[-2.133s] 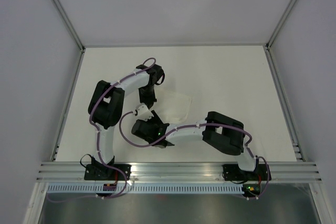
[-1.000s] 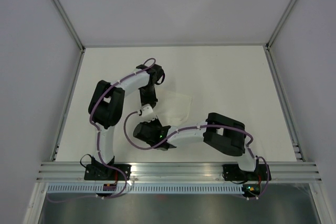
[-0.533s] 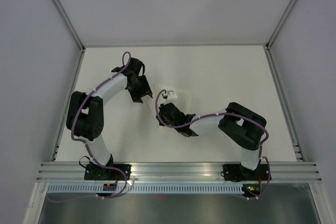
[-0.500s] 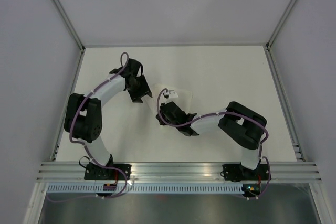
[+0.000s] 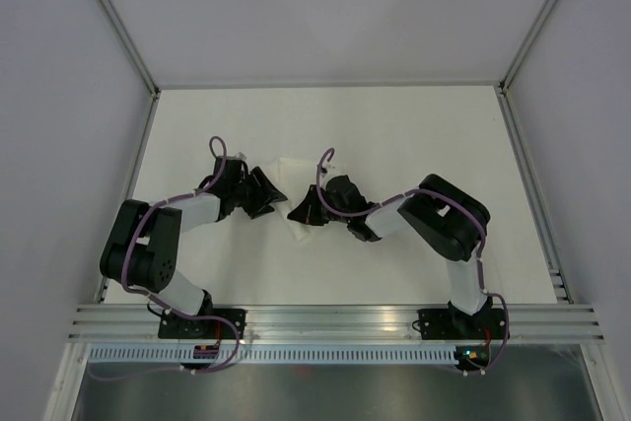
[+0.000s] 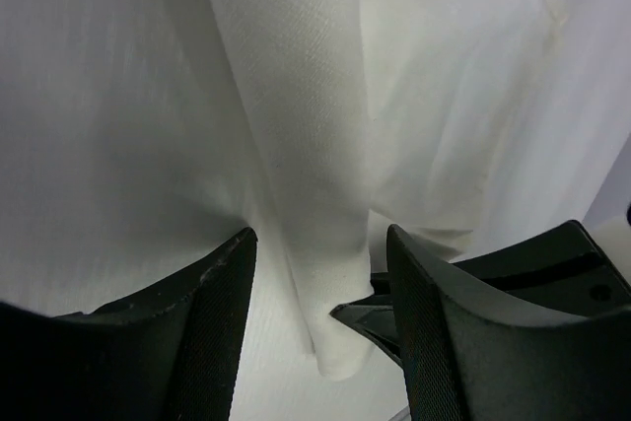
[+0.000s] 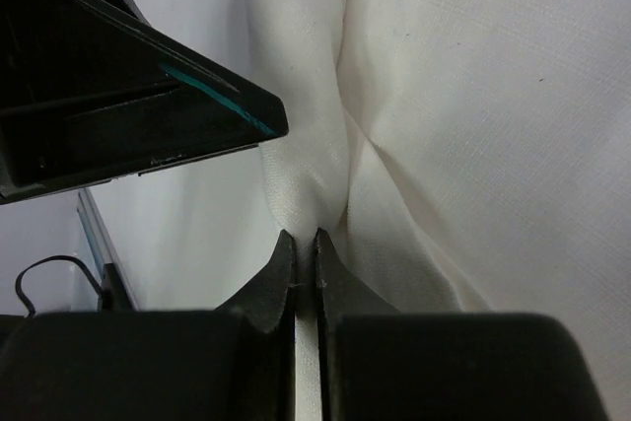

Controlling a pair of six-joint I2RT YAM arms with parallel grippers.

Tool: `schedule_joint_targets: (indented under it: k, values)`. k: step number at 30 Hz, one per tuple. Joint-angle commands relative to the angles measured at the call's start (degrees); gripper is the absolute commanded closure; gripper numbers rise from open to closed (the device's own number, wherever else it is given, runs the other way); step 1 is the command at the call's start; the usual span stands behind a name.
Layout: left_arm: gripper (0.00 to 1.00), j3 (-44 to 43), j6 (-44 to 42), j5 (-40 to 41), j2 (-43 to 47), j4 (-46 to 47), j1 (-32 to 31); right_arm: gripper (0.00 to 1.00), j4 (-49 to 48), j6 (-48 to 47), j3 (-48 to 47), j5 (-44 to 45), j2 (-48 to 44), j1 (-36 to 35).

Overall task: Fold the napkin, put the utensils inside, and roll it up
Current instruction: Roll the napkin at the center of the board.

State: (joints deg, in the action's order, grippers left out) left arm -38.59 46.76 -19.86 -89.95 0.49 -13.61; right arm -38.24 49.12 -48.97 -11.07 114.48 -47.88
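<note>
White table (image 5: 424,135) inside pale grey walls (image 5: 59,96); bunched napkin (image 5: 296,169) mid-surface

No word, label, brand or number can be read in any view. The white napkin (image 6: 306,96), the black left claw (image 6: 320,236) and right claw (image 7: 305,239) beside it, and the pale tabletop (image 5: 424,125) beneath it all carry no legible marking.

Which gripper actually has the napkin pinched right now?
The right gripper: its fingers are shut on a fold of the napkin. The left gripper stands open astride a fold.
</note>
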Motion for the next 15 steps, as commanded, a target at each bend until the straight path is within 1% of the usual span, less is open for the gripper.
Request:
schedule_joint_targets:
  k: [1,6,12,14,15]
  values:
    - [0.39,3.16,0.88,-0.98,0.92,12.60,0.60,1.00,12.22,0.45,3.53,-5.98,5.76,1.38]
    - [0.39,3.52,0.70,2.36,-0.22,12.08,0.69,1.00,12.49,1.24,2.83,-8.08,6.55,2.17]
    - [0.43,1.85,-0.18,6.93,-1.89,8.31,0.69,0.99,11.87,2.47,2.21,-10.11,7.25,2.61]
    - [0.46,1.32,-0.71,8.25,-2.07,6.28,0.60,0.99,12.31,2.47,1.86,-10.11,7.16,2.61]
    - [0.51,0.45,-1.06,8.43,-2.33,5.41,0.69,1.00,12.31,2.47,1.69,-10.11,7.16,2.70]
